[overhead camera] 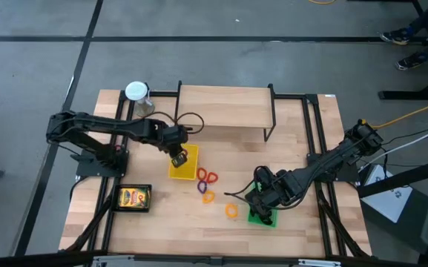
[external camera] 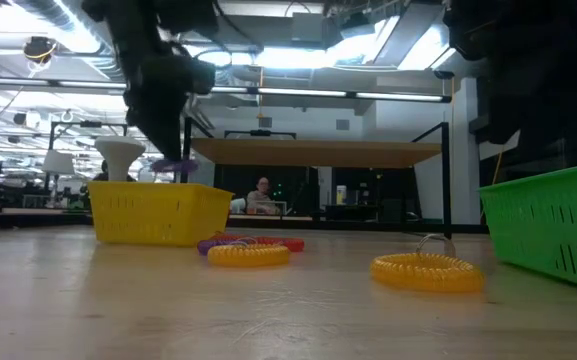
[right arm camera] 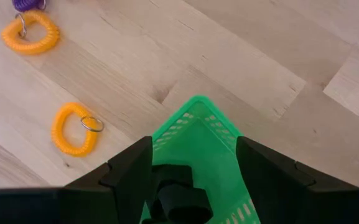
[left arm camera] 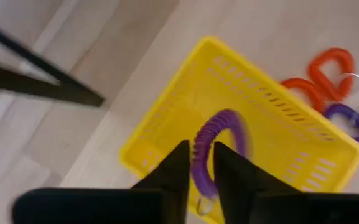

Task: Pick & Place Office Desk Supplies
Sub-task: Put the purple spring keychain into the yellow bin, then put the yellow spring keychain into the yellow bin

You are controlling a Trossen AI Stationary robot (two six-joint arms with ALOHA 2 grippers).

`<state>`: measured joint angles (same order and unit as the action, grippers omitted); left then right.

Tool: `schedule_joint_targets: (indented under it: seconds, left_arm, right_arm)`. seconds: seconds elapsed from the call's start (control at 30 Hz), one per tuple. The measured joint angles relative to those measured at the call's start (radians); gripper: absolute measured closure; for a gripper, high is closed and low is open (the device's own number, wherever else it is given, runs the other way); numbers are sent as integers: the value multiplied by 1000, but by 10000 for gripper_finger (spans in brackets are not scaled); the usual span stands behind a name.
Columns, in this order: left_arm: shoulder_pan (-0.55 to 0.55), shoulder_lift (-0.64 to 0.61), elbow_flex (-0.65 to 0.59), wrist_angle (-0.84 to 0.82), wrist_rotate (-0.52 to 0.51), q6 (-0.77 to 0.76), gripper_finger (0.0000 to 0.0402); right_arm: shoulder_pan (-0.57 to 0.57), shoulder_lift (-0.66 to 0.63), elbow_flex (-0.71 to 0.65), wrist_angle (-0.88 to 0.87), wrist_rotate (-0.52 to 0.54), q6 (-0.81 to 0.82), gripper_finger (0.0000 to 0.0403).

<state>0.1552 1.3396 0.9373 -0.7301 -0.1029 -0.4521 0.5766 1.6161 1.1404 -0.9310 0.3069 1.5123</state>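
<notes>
Fingers, left: left gripper (left arm camera: 198, 171) pinches a purple coil ring (left arm camera: 213, 146) between its tips, hanging over the yellow tray (left arm camera: 167, 130).
Fingers, right: right gripper (right arm camera: 195, 171) spread wide, holding nothing, low over the green tray (right arm camera: 195, 124); a black clip (right arm camera: 179, 196) lies in the tray just under it.
Step in hand: placing stage; ring is above the yellow tray, not yet let go.
Height: low view shows the ring (external camera: 176, 164) above the tray rim (external camera: 158, 190), so it's a drop, not a set-down.
Next move: open the left fingers, or lower a little first; ring is light and springy and may bounce, so I'd judge lower is safer.
Loose on table: red and purple rings (overhead camera: 208, 178) just beside the yellow tray; two orange rings (overhead camera: 231, 211) between the trays.
Elsewhere: yellow printed box (overhead camera: 133, 197) sits in the black tray (overhead camera: 117, 199), front left.
Progress: roughly midway, four or so rings left.
</notes>
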Motion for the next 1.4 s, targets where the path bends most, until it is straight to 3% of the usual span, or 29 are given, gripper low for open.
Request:
schedule_joint_targets:
  seconds: [0.23, 0.43, 0.5, 0.63, 0.87, 1.1, 1.23, 1.4]
  left_arm:
    - [16, 0, -4, 72, 75, -29, 243]
    - [-70, -8, -2, 434, 286, -34, 217]
    - [-116, -8, -2, 474, 277, -9, 219]
    - [-203, 26, -3, 400, 181, 66, 226]
    - [-310, 139, 12, 473, 174, 132, 229]
    - [-371, 298, 181, 420, 171, 238, 229]
    - [-370, 413, 280, 300, 149, 320, 229]
    - [-370, 520, 368, 279, 159, 374, 229]
  right_arm:
    - [0, 0, 0, 0, 0, 1, 181]
    - [0, 0, 0, 0, 20, 4, 184]
    - [-2, 0, 0, 0, 26, 7, 184]
    - [-11, 0, 0, 0, 26, 3, 184]
    - [-35, 0, 0, 1, 18, -52, 184]
    - [-43, 0, 0, 6, 12, -56, 184]
    - [-43, 0, 0, 7, -4, -75, 184]
    - [-43, 0, 0, 7, -12, -81, 184]
